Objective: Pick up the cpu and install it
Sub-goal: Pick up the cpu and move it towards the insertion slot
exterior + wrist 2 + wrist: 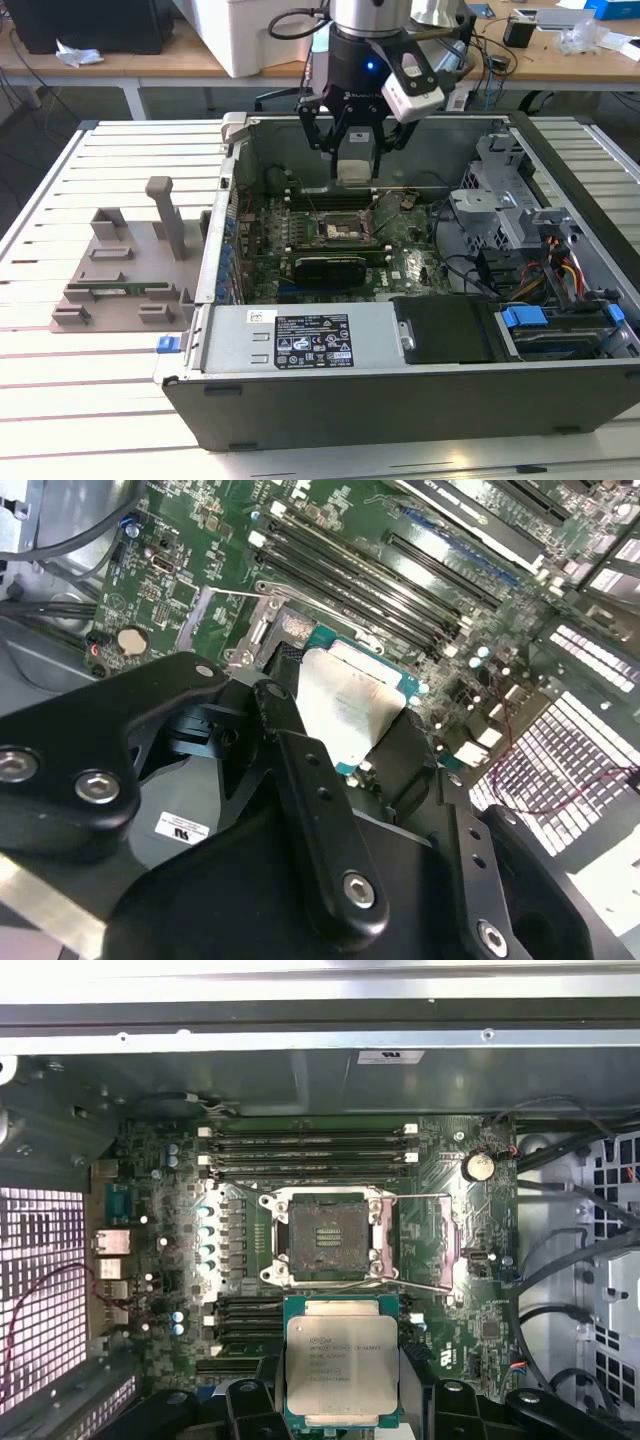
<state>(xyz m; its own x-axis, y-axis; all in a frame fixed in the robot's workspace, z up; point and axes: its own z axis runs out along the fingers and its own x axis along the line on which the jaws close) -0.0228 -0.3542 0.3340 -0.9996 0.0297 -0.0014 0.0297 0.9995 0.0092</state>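
Observation:
My gripper [356,168] hangs over the open computer case, shut on the cpu [356,170], a flat silvery square chip held by its edges. In the first wrist view the cpu [342,1365] sits between the black fingers [250,1400], apart from and above the board. The empty black socket [325,1238] lies a short way beyond it, with its metal frame [440,1245] swung open to one side. In the second wrist view the cpu [345,705] hovers over the green motherboard [330,520], partly covering the socket area.
The case [300,400] lies open on a slatted table [100,400]. Its walls, the power supply [310,340], the drive cage with cables [540,260] and the memory slots [310,1145] ring the socket. A grey fixture [130,270] stands at the exterior view's left.

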